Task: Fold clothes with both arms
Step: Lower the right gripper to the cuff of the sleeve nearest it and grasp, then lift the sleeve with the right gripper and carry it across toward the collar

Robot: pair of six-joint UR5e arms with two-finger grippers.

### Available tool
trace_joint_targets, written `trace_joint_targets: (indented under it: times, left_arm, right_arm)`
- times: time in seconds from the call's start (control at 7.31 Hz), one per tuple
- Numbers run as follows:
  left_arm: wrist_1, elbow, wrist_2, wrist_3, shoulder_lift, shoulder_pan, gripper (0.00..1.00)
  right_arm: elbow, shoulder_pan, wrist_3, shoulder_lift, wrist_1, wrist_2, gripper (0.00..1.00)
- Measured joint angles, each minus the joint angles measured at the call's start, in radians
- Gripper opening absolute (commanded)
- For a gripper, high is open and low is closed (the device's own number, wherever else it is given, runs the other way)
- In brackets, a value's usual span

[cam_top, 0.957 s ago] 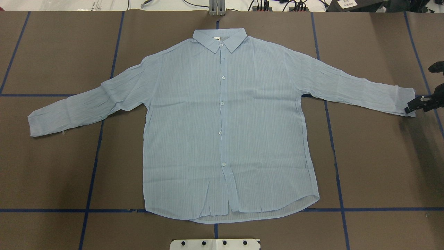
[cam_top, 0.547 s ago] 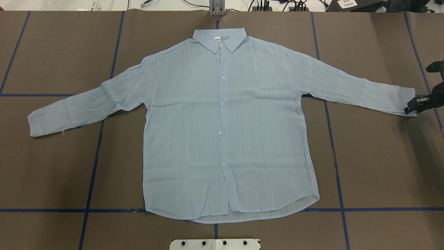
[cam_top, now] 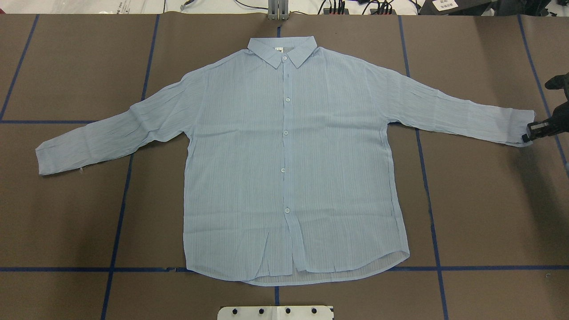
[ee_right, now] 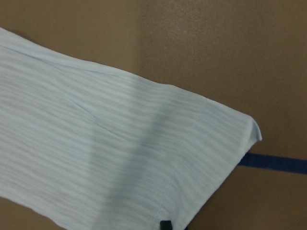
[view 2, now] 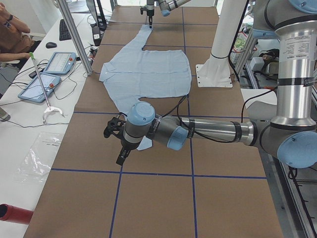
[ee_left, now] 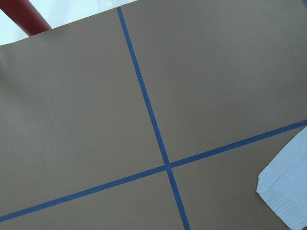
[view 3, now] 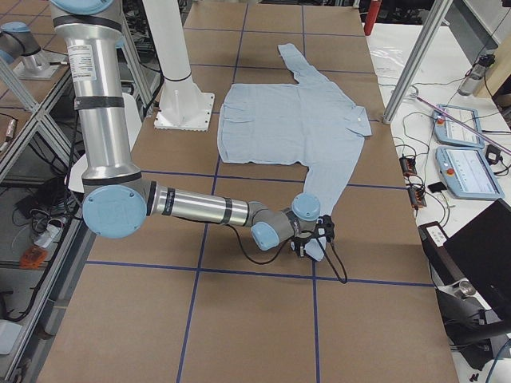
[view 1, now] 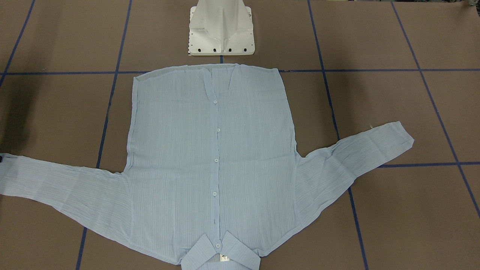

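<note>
Flat blue striped shirt (cam_top: pixel 284 155), right claw (cam_top: pixel 529 135) pinching cuff (cam_top: pixel 518 126), left claw (view 2: pixel 115 144) cannot tell

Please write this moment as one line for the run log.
shirt: flat, unfolded | right gripper: at sleeve cuff, jaws seem shut on it | left gripper: near other cuff, jaws unclear

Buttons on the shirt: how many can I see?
5 buttons, in one line down the shirt front: collar button, second, third, fourth, lowest. Others may be hidden near the hem.
</note>
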Motion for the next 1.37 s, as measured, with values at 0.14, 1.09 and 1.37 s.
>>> trace_joint_targets:
  times: [0.14,1.09,1.37]
  left_arm:
    - [0.0,0.0,0.0,0.0,0.0,0.0,1.0]
    - [0.0,0.0,0.0,0.0,0.002,0.0,1.0]
    - [0.0,0.0,0.001,0.003,0.004,-0.003,1.0]
  right_arm:
    - [0.045,0.007,0.0,-0.011,0.0,0.01,0.0]
    - [0.276,-0.146,0.328,0.375,-0.17,0.106,0.0]
    - [0.184,-0.226,0.407,0.632,-0.281,0.029,0.0]
